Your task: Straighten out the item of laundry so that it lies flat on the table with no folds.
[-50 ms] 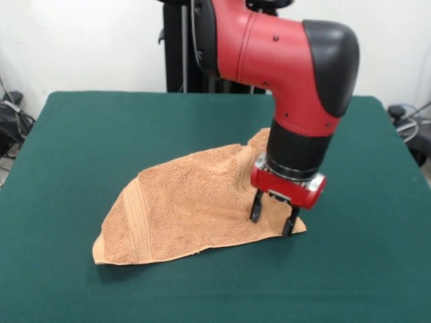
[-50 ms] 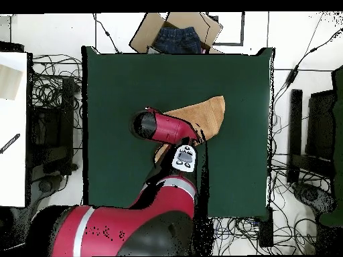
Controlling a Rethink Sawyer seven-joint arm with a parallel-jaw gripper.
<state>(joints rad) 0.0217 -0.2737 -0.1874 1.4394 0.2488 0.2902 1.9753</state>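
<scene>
We see the gripper (image 1: 273, 215) with its fingers spread apart, tips down on one corner of the towel (image 1: 188, 208), clasping nothing. The towel lies rumpled and partly folded near the middle of the table (image 1: 81, 155), well clear of every edge.

In the overhead view the red and black arm (image 2: 161, 127) is covering the jaws and the towel (image 2: 204, 114) part lying under them, while in the front view the counter (image 1: 67, 168) is running off both side edges and the bottom.
</scene>
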